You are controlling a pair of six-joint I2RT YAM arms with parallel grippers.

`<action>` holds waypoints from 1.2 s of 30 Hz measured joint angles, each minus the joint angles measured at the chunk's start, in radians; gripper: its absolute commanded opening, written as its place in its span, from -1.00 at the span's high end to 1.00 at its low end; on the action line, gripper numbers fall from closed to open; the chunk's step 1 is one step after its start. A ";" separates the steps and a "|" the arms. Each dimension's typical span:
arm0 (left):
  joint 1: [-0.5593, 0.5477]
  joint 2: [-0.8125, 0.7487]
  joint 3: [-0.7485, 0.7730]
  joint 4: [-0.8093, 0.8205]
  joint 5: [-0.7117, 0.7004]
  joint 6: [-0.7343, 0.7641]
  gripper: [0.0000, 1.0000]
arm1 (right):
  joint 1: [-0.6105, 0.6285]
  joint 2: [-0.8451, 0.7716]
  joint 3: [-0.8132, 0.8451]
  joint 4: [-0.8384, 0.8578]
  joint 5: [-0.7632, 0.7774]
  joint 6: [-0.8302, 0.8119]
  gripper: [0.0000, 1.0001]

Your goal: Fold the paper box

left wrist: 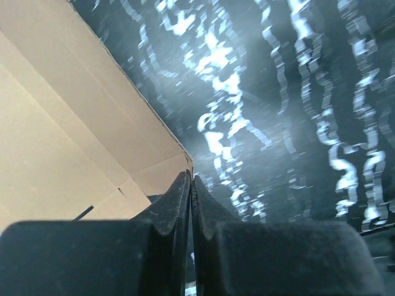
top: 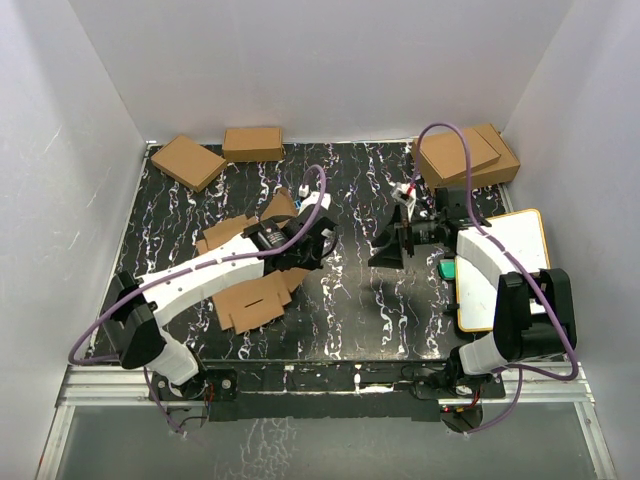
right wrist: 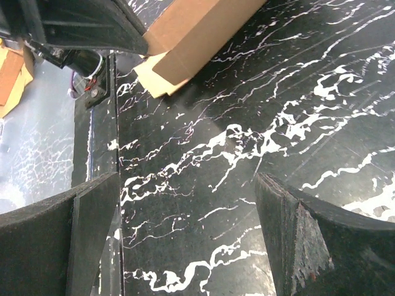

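The paper box (top: 255,295) is a creased brown cardboard sheet, partly folded, left of centre under my left arm. My left gripper (top: 322,240) is at its right side. In the left wrist view the fingers are closed together (left wrist: 191,176), with the corner of a raised cardboard panel (left wrist: 74,123) ending right at their tips, so they seem to pinch it. The right wrist view shows that raised panel (right wrist: 197,31) coming out from the left gripper (right wrist: 92,24). My right gripper (top: 393,245) is wide open and empty (right wrist: 185,179) over bare table, right of the box.
Two small brown boxes (top: 188,161) (top: 252,143) lie at the back left. Two larger stacked brown boxes (top: 468,158) stand at the back right. A white board with an orange rim (top: 500,265) lies at the right, with a green thing (top: 447,268) beside it.
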 measured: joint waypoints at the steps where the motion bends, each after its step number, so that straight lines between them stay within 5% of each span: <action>1: 0.000 -0.003 0.005 0.035 0.013 -0.006 1.00 | 0.015 0.000 -0.005 0.008 0.008 0.006 -0.97; 9: 0.000 0.051 0.127 0.213 0.010 -0.151 1.00 | 0.147 -0.003 -0.082 0.194 0.142 0.122 -0.97; 23: 0.000 0.217 0.297 0.241 -0.035 -0.409 1.00 | 0.179 -0.048 -0.148 0.494 0.451 0.350 -0.86; 29: 0.000 0.217 0.299 0.278 -0.035 -0.465 1.00 | 0.182 -0.051 -0.164 0.558 0.539 0.433 -0.45; 36: 0.000 0.217 0.299 0.318 -0.035 -0.498 1.00 | 0.182 -0.051 -0.164 0.614 0.559 0.489 0.38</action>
